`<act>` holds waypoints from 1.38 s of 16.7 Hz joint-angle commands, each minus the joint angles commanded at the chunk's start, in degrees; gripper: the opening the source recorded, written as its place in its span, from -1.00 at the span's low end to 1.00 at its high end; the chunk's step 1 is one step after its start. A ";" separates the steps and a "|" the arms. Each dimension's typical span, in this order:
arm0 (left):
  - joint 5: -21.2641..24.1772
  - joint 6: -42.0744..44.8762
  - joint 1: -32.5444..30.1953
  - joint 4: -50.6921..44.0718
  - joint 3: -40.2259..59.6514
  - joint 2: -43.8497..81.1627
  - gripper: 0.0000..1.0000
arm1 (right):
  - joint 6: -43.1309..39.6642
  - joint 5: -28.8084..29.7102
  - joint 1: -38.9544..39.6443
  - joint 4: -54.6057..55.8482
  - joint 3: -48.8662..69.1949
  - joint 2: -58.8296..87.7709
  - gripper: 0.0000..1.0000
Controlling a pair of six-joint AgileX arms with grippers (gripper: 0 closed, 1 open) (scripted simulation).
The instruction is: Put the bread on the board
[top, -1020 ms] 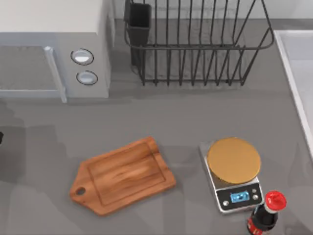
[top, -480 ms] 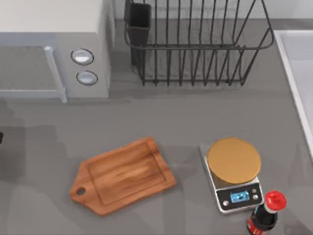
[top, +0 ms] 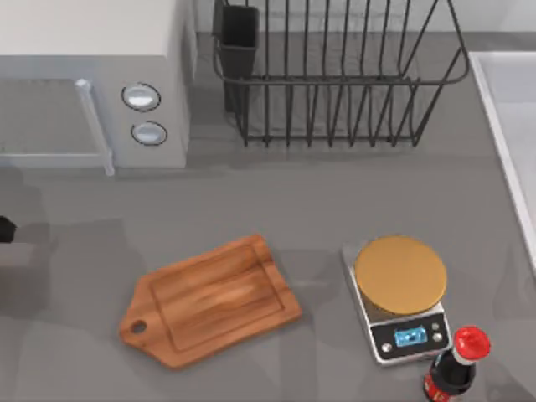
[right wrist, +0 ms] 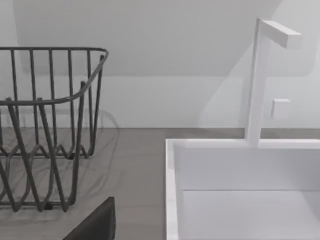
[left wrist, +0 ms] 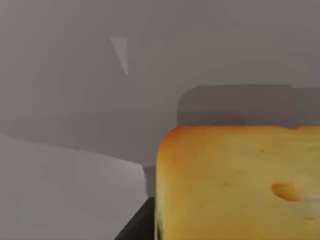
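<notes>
Left wrist view: bread (left wrist: pixel 240 182) close up; whether jaws grip it, unclear.

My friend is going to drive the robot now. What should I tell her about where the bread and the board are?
Left gripper: at the table's left edge; the bread looms close in its wrist view, though a grip can't be confirmed.
Right arm: parked by the sink and dish rack.
Board: flat on the table, left of the scale, nothing on it.
Done: no bread on the board.
Left: carry the bread to the board and set it down.

golden-yellow bread (left wrist: pixel 235 185), brown wooden board (top: pixel 209 301), red-capped bottle (top: pixel 456 368)
</notes>
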 joint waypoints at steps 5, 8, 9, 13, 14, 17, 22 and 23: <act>-0.92 0.53 0.64 -13.23 7.95 -5.55 -1.00 | 0.00 0.00 0.00 0.00 0.00 0.00 1.00; -2.93 0.75 2.17 -15.25 13.25 -4.60 -1.00 | 0.00 0.00 0.00 0.00 0.00 0.00 1.00; -3.22 0.65 2.38 -15.26 13.82 -4.19 -1.00 | 0.00 0.00 0.00 0.00 0.00 0.00 1.00; -3.21 0.74 2.16 -15.15 13.75 -4.28 -1.00 | 0.00 0.00 0.00 0.00 0.00 0.00 1.00; -3.21 0.74 2.16 -15.15 13.75 -4.28 -1.00 | 0.00 0.00 0.00 0.00 0.00 0.00 1.00; -3.16 -2.66 1.27 -15.02 13.06 -4.44 -1.00 | 0.00 0.00 0.00 0.00 0.00 0.00 1.00; -2.88 -19.97 -3.49 -13.82 10.79 -4.84 -1.00 | 0.00 0.00 0.00 0.00 0.00 0.00 1.00; -2.78 -24.86 -4.94 -13.43 10.34 -4.88 -1.00 | 0.00 0.00 0.00 0.00 0.00 0.00 1.00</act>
